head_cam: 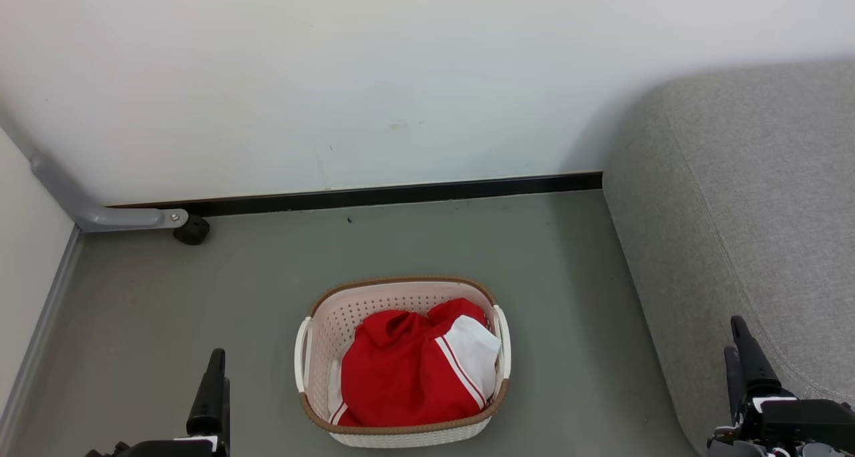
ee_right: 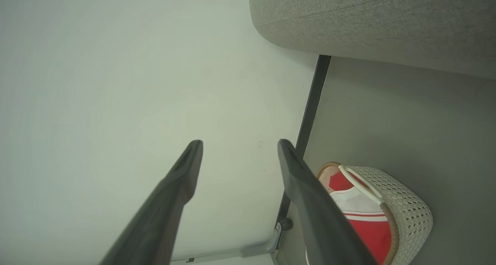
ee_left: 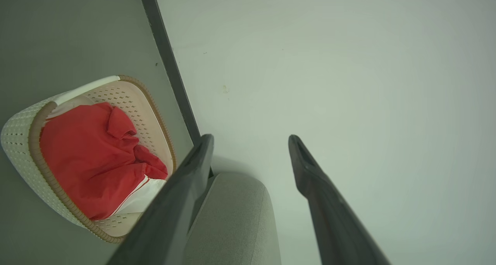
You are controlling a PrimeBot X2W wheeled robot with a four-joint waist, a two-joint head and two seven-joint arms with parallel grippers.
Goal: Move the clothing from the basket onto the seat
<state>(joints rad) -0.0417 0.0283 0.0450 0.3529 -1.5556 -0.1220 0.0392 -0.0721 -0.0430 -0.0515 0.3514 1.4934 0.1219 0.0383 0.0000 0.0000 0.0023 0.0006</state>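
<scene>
As things stand now: left tool [ee_left: 251, 139] and right tool [ee_right: 239, 143] both wide open, holding nothing.
Clothing: red sports garments [head_cam: 401, 377] heaped inside laundry basket [head_cam: 337, 310] on floor [head_cam: 200, 296], near grey sofa seat [head_cam: 735, 190].
Advice: come down on the top fold and pinch fabric only.

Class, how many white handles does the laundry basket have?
2. The left handle sits on the basket's left side; the right handle on its right side, nearer the seat. None seems hidden.
</scene>
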